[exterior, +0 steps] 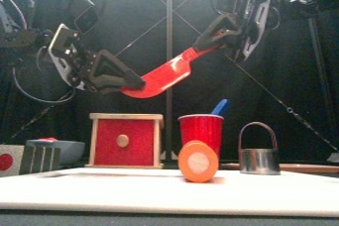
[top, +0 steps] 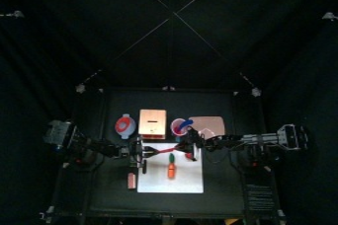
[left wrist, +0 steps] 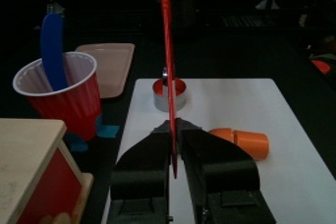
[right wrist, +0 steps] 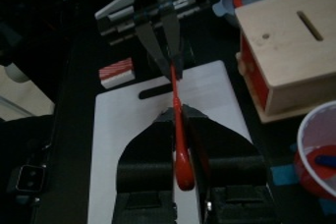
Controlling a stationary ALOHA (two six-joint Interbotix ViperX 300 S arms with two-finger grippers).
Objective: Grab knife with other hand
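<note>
Knife: the red knife (exterior: 166, 71) hangs in the air above the table, slanting down from the right gripper to the left one, over the white board (left wrist: 282, 120).
Right gripper: the right gripper (exterior: 209, 44) has its jaws narrowly closed on the upper end of the knife, the red handle lying between them in the right wrist view (right wrist: 183, 159).
Left gripper: the left gripper (exterior: 113, 79) has its jaws drawn in around the lower end; the blade runs straight up between them (left wrist: 175, 154), seemingly touching.
Below: an orange carrot-shaped piece (exterior: 199, 162) on the board, a red cup (exterior: 203, 130) with a blue utensil (left wrist: 53, 51), a wooden box (exterior: 126, 140) and a metal pail (exterior: 259, 151).
</note>
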